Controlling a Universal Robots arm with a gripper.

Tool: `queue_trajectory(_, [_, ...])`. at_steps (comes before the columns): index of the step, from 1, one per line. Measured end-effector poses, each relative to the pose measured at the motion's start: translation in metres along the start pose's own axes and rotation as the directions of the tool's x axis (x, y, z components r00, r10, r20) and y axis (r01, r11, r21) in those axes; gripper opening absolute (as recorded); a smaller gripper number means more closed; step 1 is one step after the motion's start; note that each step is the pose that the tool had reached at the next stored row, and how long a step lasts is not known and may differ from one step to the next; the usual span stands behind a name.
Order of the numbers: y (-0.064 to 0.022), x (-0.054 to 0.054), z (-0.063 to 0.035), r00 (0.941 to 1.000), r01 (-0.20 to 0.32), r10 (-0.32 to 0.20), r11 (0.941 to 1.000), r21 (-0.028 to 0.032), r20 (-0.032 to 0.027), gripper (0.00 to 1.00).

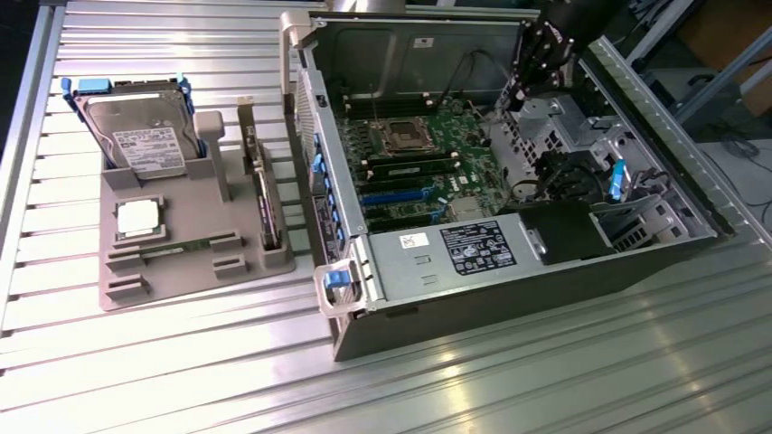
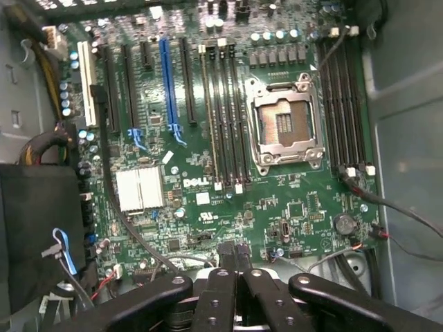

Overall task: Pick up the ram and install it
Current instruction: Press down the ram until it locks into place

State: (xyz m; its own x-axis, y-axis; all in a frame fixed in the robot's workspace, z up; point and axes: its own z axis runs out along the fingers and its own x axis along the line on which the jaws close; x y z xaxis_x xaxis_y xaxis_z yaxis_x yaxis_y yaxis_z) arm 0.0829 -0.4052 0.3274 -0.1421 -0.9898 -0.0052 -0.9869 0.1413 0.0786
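The ram (image 1: 183,246) is a thin green strip lying in a slot of the grey holder tray (image 1: 133,291), at the exterior view's left. My gripper (image 1: 519,99) hangs far from it, over the inside of the open computer case (image 1: 519,280) near its back wall. In the wrist view the gripper (image 2: 232,250) points down at the green motherboard (image 2: 208,200), its two black fingertips (image 2: 224,249) close together with nothing between them. The long black memory slots (image 2: 225,111) beside the bare processor socket (image 2: 285,128) stand free, except one that holds a memory stick; a second bank (image 2: 342,104) on the socket's other side is free too.
The holder tray also carries a hard drive (image 1: 145,136), a square silver processor chip (image 1: 139,217) and a dark expansion card (image 1: 266,190) standing on edge. Inside the case are a silver-grey power supply (image 1: 465,249), loose cables (image 2: 111,194) and a drive cage (image 1: 567,127).
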Motion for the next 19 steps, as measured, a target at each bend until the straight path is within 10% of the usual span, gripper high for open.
queue_trajectory(5, [-0.0001, 0.0000, 0.0010, 0.9808, -0.195, 0.195, 0.9809, -0.0003, 0.0143, 0.10])
queue_trajectory(13, [-0.0002, 0.0000, 0.0026, 0.9216, -0.387, 0.387, 0.9220, -0.0026, 0.0272, 0.10])
queue_trajectory(19, [-0.0003, 0.0000, 0.0044, 0.8234, -0.566, 0.566, 0.8243, -0.0092, 0.0415, 0.10])
